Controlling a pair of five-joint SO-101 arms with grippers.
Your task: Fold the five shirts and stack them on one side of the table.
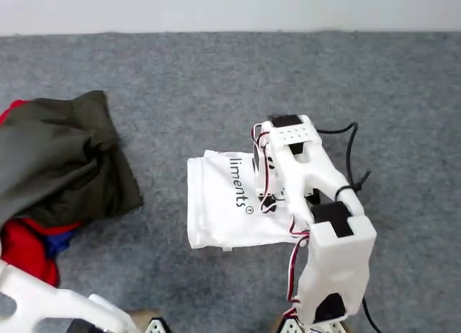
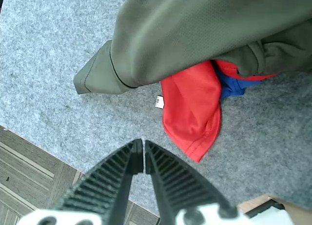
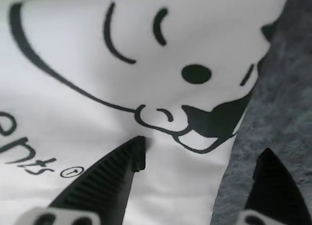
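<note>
1. A folded white cotton shirt with black print (image 1: 222, 202) lies flat near the middle of the grey felt mat (image 1: 216, 81).
2. The right arm (image 1: 317, 196) reaches over that shirt's right edge.
3. The right gripper (image 3: 202, 159) has its jaws spread apart, holding nothing. One black ribbed finger (image 3: 117, 171) is over the white cloth and the other is over the bare mat just past the shirt's edge.
4. At the left side of the mat lies a loose heap. A crumpled olive-green shirt (image 1: 61, 160) is on top, a red shirt (image 1: 25, 250) sticks out beneath it on the near side, and a bit of blue shirt (image 1: 61, 241) shows between them.
5. The left gripper (image 2: 145, 147) has its jaws pressed together with nothing between them. It hangs over bare mat near the red shirt's hem, close to the mat's edge, where the wooden tabletop (image 2: 29, 171) shows.
</note>
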